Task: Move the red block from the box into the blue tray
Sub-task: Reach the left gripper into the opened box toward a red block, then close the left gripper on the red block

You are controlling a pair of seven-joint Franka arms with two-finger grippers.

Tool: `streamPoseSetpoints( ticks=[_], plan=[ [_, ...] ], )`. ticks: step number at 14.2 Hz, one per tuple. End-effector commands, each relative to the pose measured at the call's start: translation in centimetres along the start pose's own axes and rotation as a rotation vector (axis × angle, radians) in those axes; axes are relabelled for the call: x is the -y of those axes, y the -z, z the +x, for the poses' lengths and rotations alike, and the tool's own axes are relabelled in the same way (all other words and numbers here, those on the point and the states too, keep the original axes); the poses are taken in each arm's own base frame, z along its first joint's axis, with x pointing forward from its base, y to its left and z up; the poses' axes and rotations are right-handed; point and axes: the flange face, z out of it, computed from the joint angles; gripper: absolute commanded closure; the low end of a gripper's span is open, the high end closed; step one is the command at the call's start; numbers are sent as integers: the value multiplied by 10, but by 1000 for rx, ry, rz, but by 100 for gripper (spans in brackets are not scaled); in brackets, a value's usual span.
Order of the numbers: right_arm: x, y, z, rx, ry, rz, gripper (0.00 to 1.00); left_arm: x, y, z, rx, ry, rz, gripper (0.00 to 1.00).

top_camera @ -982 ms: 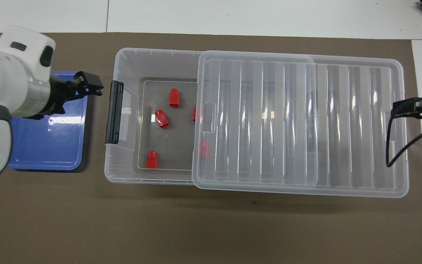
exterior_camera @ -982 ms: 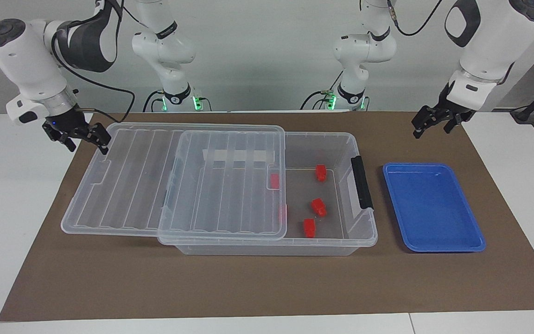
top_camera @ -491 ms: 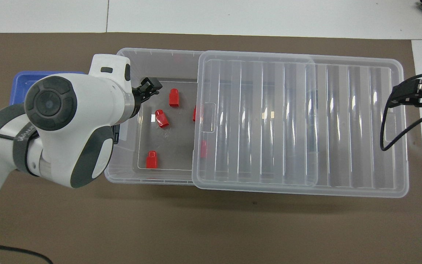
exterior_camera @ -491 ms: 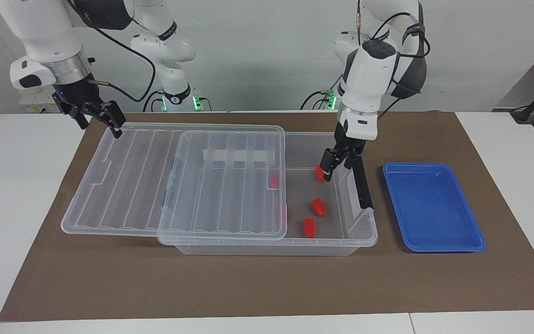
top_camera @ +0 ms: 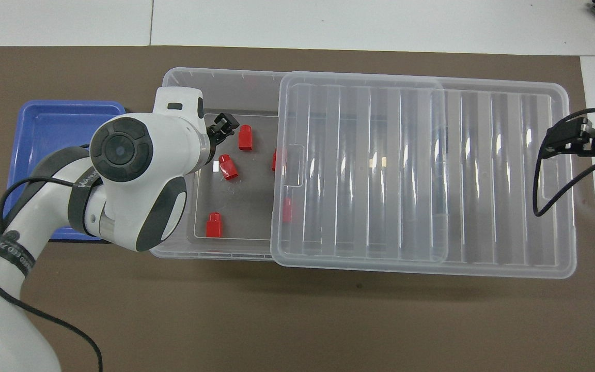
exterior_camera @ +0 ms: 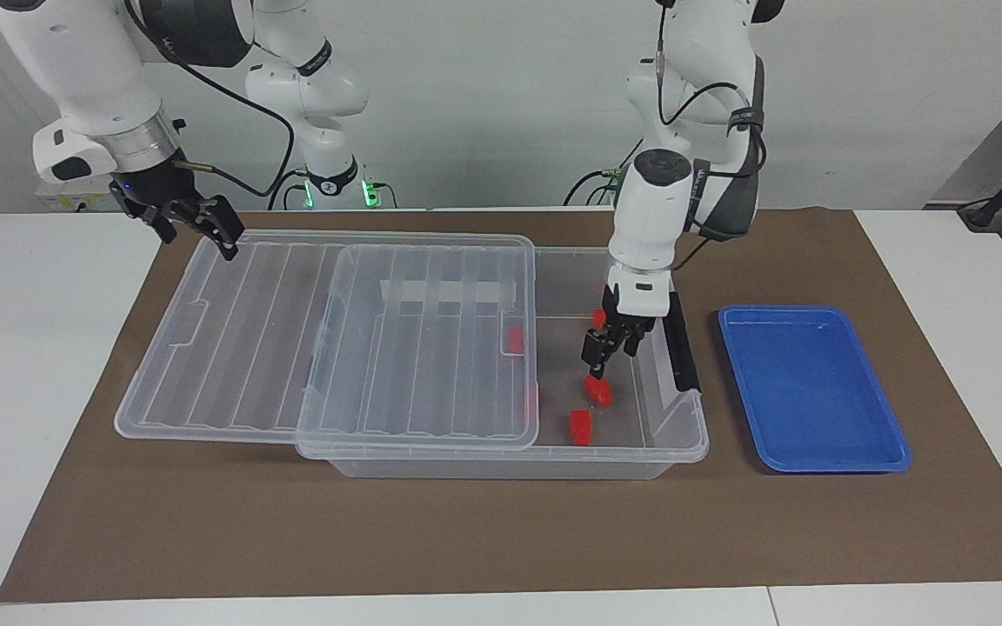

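Note:
The clear box (exterior_camera: 692,435) stands mid-table with its ribbed lid (exterior_camera: 336,348) slid toward the right arm's end. Three red blocks lie in the uncovered part (exterior_camera: 598,389) (exterior_camera: 581,426) (exterior_camera: 597,315), and two more show through the lid. The overhead view shows the box (top_camera: 173,82), the lid (top_camera: 421,170) and the blocks (top_camera: 228,167). My left gripper (exterior_camera: 610,352) (top_camera: 222,127) is open and empty inside the box, just above the middle block. The empty blue tray (exterior_camera: 814,391) (top_camera: 65,119) lies beside the box at the left arm's end. My right gripper (exterior_camera: 201,228) (top_camera: 568,139) is open over the lid's corner.
A brown mat (exterior_camera: 466,539) covers the table under everything. The box's black latch (exterior_camera: 682,348) faces the tray. A whitish label strip (exterior_camera: 449,291) shows through the lid. The left arm's body hides part of the tray and the box's end in the overhead view.
The left arm swung from beside the tray into the box and lowered toward the middle red block. The right gripper rose and shifted slightly over the lid's corner. No block has moved.

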Motion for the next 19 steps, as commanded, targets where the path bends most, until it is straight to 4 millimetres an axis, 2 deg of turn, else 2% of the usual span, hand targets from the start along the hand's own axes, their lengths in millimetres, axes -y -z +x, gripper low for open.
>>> streamPoseSetpoints(
  ticks=[1,3,6,8,9,10,11,13,18,19],
  plan=[
    [-5,-6,-20,12,-9,0,0,1,-34,-17,-21,-68,31,13],
    [-6,-5,-22,14,-4,1,0,-6,-59,-13,-42,-115,59,16],
    [-6,-4,-22,12,91,3,0,4,-66,1,-54,-213,89,20],
    [-6,-4,-22,11,89,4,0,6,-73,1,-54,-221,81,22],
    [-5,-5,-22,12,89,3,0,6,-74,1,-56,-219,77,27],
    [-6,-5,-21,11,100,4,0,7,-76,0,-52,-217,79,41],
    [-4,-4,-19,-3,100,17,0,8,-78,-3,-49,-216,82,46],
    [-10,-3,-17,-7,102,23,0,8,-81,-6,-51,-207,73,45],
    [-9,-5,-18,1,114,21,0,5,-89,-12,-53,-200,59,47],
    [-9,-5,-18,1,114,21,0,5,-91,-13,-50,-188,64,58]
  ],
)
